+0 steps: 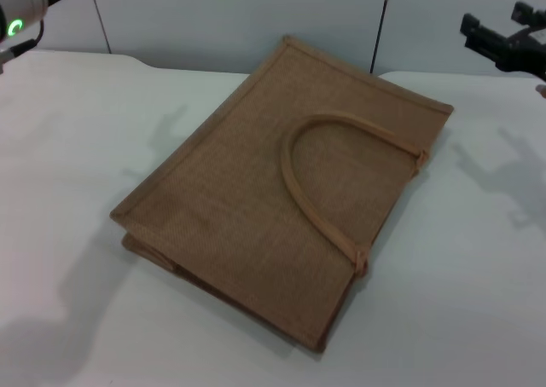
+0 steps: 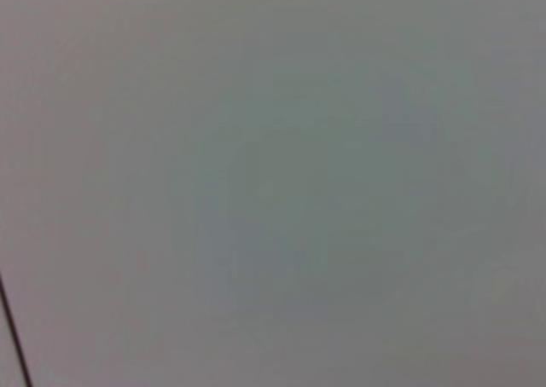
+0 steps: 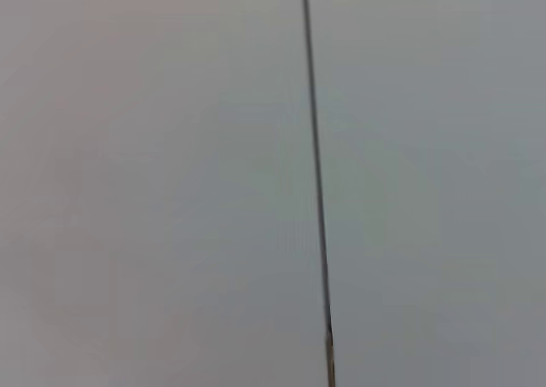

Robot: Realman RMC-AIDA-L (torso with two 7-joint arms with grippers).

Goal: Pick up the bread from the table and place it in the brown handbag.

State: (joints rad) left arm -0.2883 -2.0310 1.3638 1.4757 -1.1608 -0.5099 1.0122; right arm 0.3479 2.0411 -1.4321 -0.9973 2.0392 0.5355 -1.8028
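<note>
At centre of the plain white surface (image 1: 68, 148) I see the flat tan-brown woven jute handbag (image 1: 247, 191) lying on its side, arched handle at three o'clock, mouth seemingly closed flat, so it will need opening. No bread shows anywhere. My left arm (image 1: 21, 12) sits raised at ten o'clock. My right end effector (image 1: 503, 42) hangs at two o'clock, both parked clear of the bag; both grippers are open.
</note>
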